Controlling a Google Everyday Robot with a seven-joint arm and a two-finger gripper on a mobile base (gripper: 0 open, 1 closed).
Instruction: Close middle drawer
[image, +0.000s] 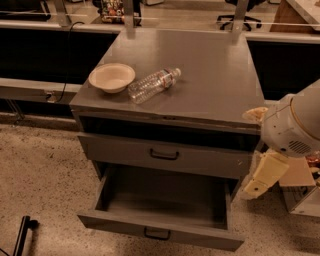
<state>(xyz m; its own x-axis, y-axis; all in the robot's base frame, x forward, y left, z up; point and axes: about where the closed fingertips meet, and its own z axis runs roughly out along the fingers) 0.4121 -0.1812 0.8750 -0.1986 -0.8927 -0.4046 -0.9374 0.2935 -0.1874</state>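
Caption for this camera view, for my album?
Gripper hangs right of the grey cabinet, its middle drawer pulled open; bowl and plastic bottle on top.

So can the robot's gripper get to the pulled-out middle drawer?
Probably yes: the gripper hangs beside the cabinet's right side, above the middle drawer's front corner, and nothing stands between them.

One camera is fitted. It sits high and looks down and forward at the front of the cabinet (210, 85) from moderate range. The gripper (261, 179) hangs at the frame's right edge. The cabinet lies to its left, and the pulled-out middle drawer (125, 224) lies left of and below it.
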